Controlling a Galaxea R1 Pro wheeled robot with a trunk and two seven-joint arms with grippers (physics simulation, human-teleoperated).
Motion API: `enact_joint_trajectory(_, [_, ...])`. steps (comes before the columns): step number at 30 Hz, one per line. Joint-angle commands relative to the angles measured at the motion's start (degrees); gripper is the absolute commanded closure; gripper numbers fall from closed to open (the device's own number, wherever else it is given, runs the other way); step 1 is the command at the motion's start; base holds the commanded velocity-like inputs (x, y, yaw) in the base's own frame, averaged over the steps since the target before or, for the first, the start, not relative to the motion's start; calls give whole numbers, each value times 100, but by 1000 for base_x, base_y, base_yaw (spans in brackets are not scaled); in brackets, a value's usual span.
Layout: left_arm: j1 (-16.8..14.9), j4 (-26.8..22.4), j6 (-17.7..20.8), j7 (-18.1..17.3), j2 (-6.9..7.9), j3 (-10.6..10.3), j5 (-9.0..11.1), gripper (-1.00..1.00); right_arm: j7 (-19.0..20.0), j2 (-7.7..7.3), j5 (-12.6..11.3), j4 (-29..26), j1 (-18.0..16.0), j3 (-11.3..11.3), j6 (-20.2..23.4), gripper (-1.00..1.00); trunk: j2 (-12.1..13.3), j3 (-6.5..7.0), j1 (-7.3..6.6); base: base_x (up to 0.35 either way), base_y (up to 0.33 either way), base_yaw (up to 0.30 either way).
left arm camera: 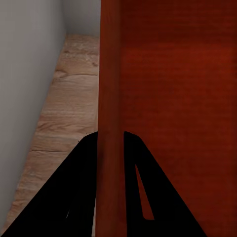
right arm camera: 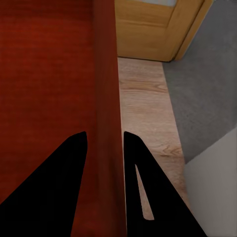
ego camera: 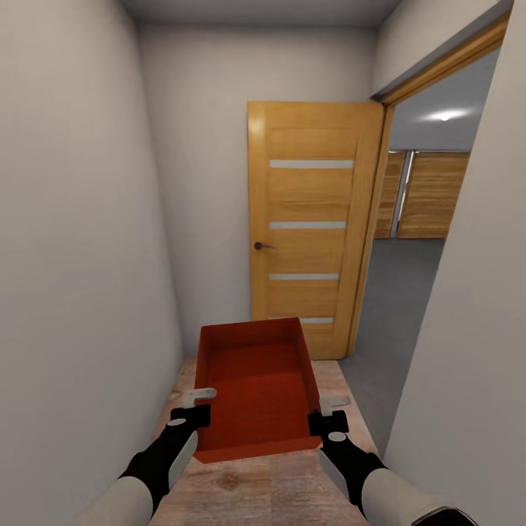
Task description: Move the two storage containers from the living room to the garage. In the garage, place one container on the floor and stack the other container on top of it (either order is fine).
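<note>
One orange-red storage container (ego camera: 256, 387), open-topped and empty, hangs level over light wood planks in a narrow corridor. My left gripper (ego camera: 193, 409) is shut on its left wall (left arm camera: 111, 98), one finger on each side. My right gripper (ego camera: 329, 413) is shut on its right wall (right arm camera: 104, 74) in the same way. Through the open doorway at the right lies the garage with its grey concrete floor (ego camera: 398, 292). The living room is out of view.
An orange-wood door (ego camera: 310, 219) with pale stripes stands open against the corridor's end wall. A plain wall (ego camera: 80, 256) runs close on the left, and another wall (ego camera: 467, 351) runs near on the right up to the door frame (ego camera: 369, 241).
</note>
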Motion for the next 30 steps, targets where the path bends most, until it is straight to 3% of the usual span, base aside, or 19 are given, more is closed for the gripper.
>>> enact_joint_trajectory(1, [-4,-19,43,149,2,60,292,100,15,310,-19,-8,-5,-152,-30,100,-8,-9,5,326,0,0])
enact_joint_trajectory(30, [-7,-19,43,149,2,60,292,100,15,310,-19,-8,-5,-156,-26,100,-8,-9,5,326,0,0])
